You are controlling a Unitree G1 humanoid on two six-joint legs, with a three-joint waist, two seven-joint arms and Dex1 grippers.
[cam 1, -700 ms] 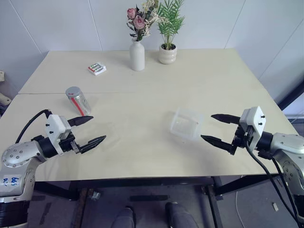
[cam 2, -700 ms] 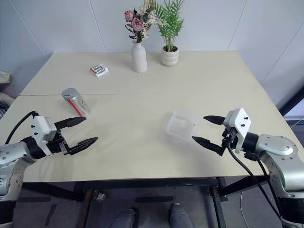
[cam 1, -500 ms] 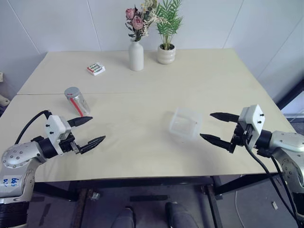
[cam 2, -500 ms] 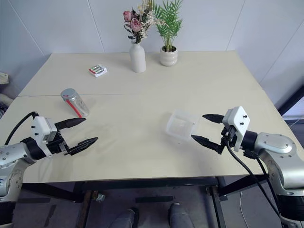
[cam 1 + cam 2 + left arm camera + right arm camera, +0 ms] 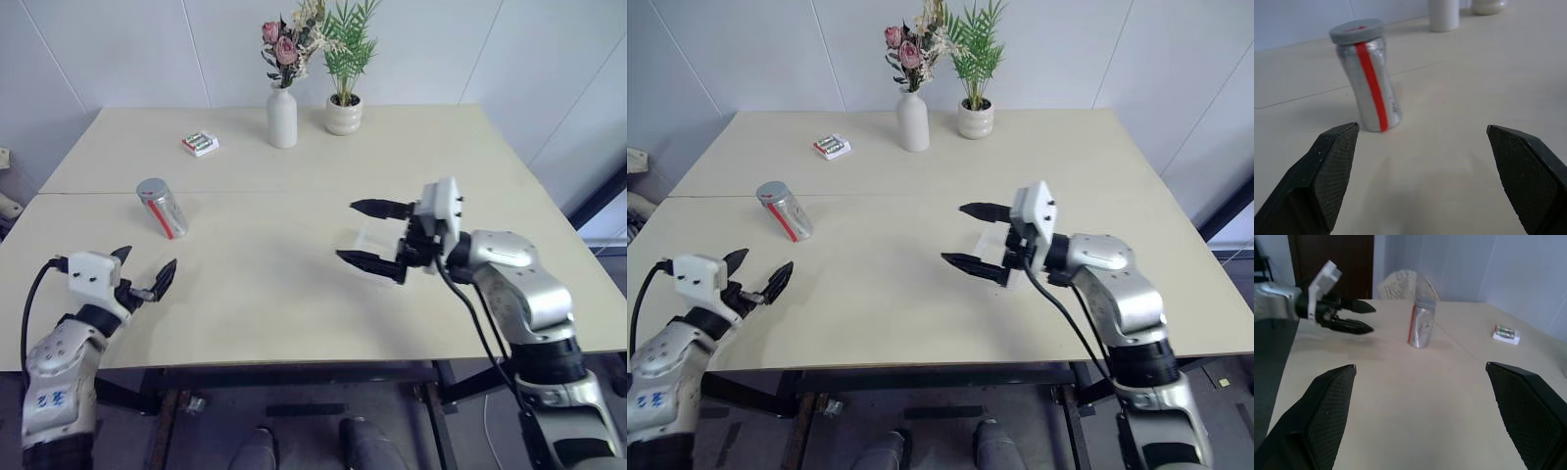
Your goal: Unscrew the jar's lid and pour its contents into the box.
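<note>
Beige table (image 5: 294, 294), white walls; jar (image 5: 162, 208) upright; left gripper (image 5: 142, 275), right gripper (image 5: 375, 235) spread wide, empty.

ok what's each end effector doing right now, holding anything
left end effector: open, holding nothing, short of the jar.
right end effector: open, holding nothing, above the box.

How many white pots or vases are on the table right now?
2. The vase with flowers stands at the far edge of the table, and the plant pot sits just right of it. Neither seems to hide the other.
</note>
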